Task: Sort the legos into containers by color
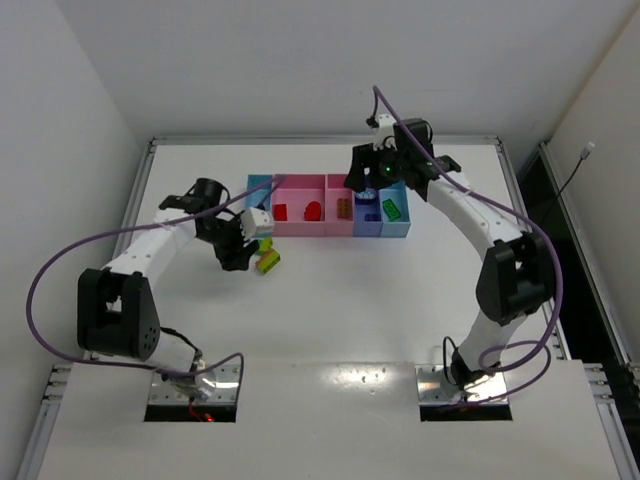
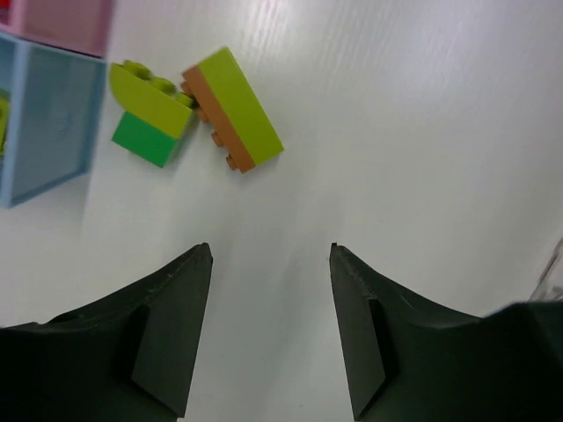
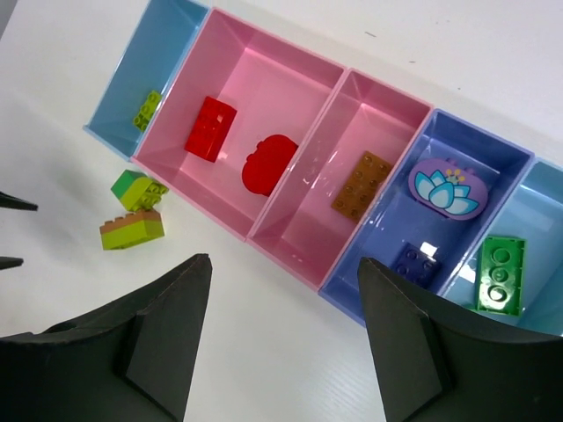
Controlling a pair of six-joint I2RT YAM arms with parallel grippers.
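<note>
From above, the row of trays lies across the far half of the tabletop. The left gripper sits low in front of the row's left end, and its arm covers part of the end tray. A pair of loose bricks lies just to its right. The right gripper hangs over the right half of the row. I cannot tell from this view how either set of jaws stands.

The left wrist view shows the left jaws wide apart, with only bare tabletop between them. Ahead of them lie a yellow-green brick joined to a brown one and a yellow-green and green brick, corner to corner, touching or nearly so. The light blue tray stands just beyond them at the left edge.

The right wrist view shows the right jaws wide and empty above the trays, whose contents it shows more closely than the top view.
- The light blue tray holds a small yellow-green brick.
- The wide pink tray holds a red brick and a red rounded piece.
- The narrow pink tray holds a brown plate.
- The periwinkle tray holds a lilac oval with a flower print and a dark purple brick.
- The blue tray holds a green brick.
</note>
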